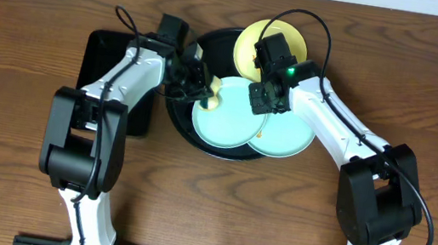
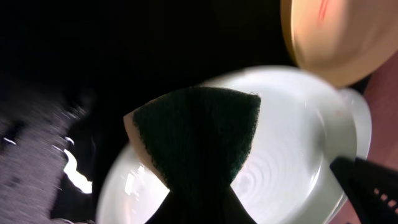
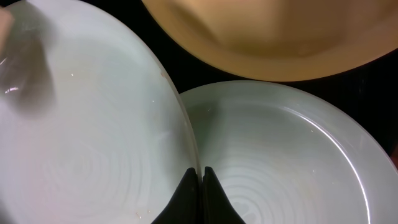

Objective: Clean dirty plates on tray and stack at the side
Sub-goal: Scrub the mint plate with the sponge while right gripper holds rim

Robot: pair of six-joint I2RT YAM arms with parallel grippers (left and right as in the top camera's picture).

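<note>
The round black tray [image 1: 175, 118] holds three dirty plates: a yellow plate [image 1: 250, 43] at the back and two mint plates side by side in front. The left mint plate [image 1: 225, 125] overlaps the right mint plate [image 1: 292, 138]. My left gripper [image 1: 203, 86] is shut on a dark green sponge [image 2: 199, 130] with a yellow backing, pressed on the left mint plate [image 2: 286, 143]. My right gripper [image 3: 200, 174] is shut on that plate's rim, where the left plate [image 3: 93, 124] lies over the right one [image 3: 280, 155]. The yellow plate [image 3: 267, 31] lies beyond.
A smaller rectangular black tray [image 1: 102, 48] lies left of the round tray, partly under my left arm. Bare wooden table [image 1: 14, 111] stretches to the left, right and front of the trays.
</note>
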